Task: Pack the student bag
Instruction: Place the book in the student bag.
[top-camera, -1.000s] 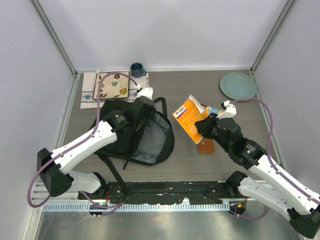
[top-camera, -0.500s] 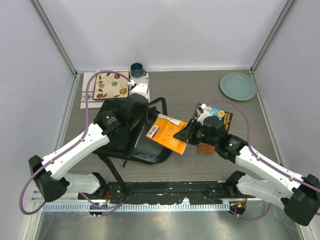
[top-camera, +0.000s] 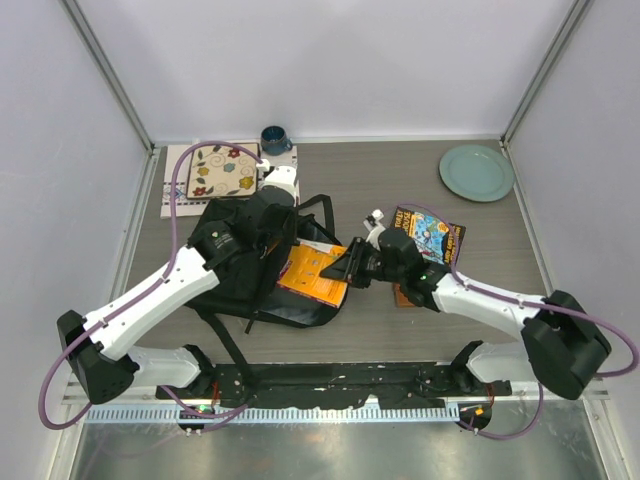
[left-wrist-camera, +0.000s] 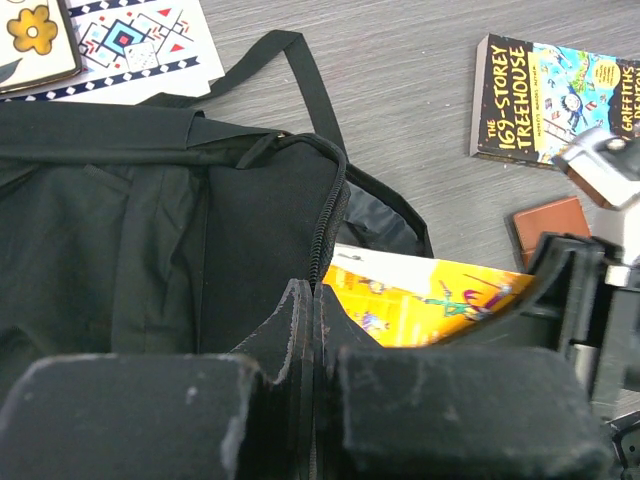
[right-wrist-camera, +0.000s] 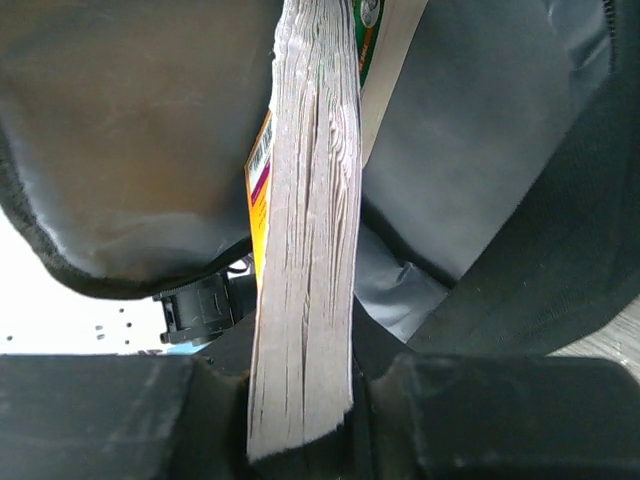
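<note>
At the mouth of the student bag (left-wrist-camera: 120, 220), pinched open by the left jaws, the orange book (top-camera: 316, 272) clamped in the right jaws was judged part-inserted, and a deeper push was called for.

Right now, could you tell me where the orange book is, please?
Centre of the top view: the right gripper holds the orange book partway inside the open backpack.

Left pincer (left-wrist-camera: 313, 305), right pincer (right-wrist-camera: 300, 385): both clamped
</note>
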